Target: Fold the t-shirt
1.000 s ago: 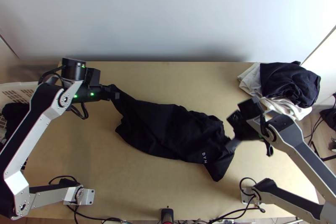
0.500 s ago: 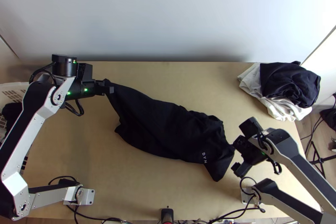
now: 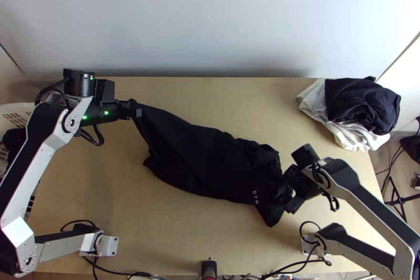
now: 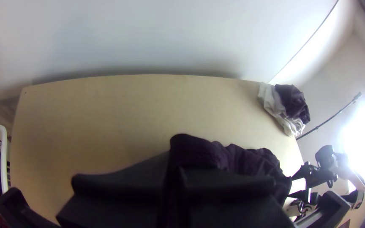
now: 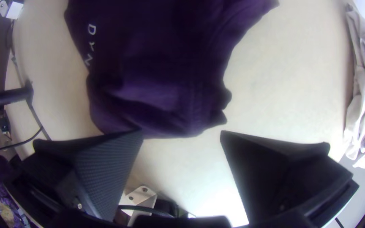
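A black t-shirt (image 3: pixel 210 162) lies bunched and stretched across the middle of the table, white letters near its right end. In the top view my left gripper (image 3: pixel 135 109) is shut on its upper left corner, which is pulled out to a point. The left wrist view has the cloth (image 4: pixel 195 154) running out from between the fingers of my left gripper (image 4: pixel 174 177). My right gripper (image 3: pixel 289 193) is at the shirt's right end. Seen from the right wrist, my right gripper (image 5: pixel 181 135) stands open, its fingers wide apart, with the shirt's edge (image 5: pixel 161 122) just beyond them.
A pile of white and dark cloths (image 3: pixel 362 104) lies at the table's far right corner. A white basket (image 3: pixel 23 109) with dark cloth inside stands at the left edge. Cables run along the near edge. Bare wood (image 3: pixel 226 99) lies beyond the shirt.
My left gripper has moved left and slightly up the picture, drawing the shirt's corner with it. My right gripper swung off the shirt's right end, opening, then came back a little toward it.
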Controlling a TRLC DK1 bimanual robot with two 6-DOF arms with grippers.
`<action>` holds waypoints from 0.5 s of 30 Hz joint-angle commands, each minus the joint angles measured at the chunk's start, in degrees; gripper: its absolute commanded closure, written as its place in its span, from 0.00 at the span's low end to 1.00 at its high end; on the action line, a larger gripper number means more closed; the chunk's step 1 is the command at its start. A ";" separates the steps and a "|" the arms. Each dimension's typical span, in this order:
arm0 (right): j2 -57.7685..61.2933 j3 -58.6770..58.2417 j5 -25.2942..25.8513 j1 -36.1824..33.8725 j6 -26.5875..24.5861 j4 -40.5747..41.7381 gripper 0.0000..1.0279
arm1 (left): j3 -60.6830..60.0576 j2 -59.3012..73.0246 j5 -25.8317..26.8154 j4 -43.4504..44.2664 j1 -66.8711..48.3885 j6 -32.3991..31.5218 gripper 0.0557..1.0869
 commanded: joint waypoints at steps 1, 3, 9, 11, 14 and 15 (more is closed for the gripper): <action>4.08 -0.23 -0.39 -0.14 0.09 3.89 0.35 | -0.45 -0.59 -0.15 -0.27 -0.02 0.18 0.97; 4.96 -0.23 -1.44 -0.76 0.18 4.07 0.43 | -0.45 -0.77 -0.15 -0.36 -0.02 0.18 0.97; 5.93 0.03 -3.02 -1.81 0.18 5.12 0.77 | -0.98 -0.94 -0.24 -0.36 0.07 0.45 0.97; 5.57 0.91 -3.11 -1.90 0.18 5.12 0.89 | -0.98 -0.94 -0.24 -0.27 0.07 0.53 0.97; 4.26 3.55 -3.11 -2.16 0.18 5.12 0.97 | -0.63 -1.12 -0.24 -0.27 0.15 0.71 0.97; 3.82 5.13 -3.02 -2.43 0.18 5.12 0.97 | -0.19 -1.21 -0.24 -0.27 0.33 0.71 0.97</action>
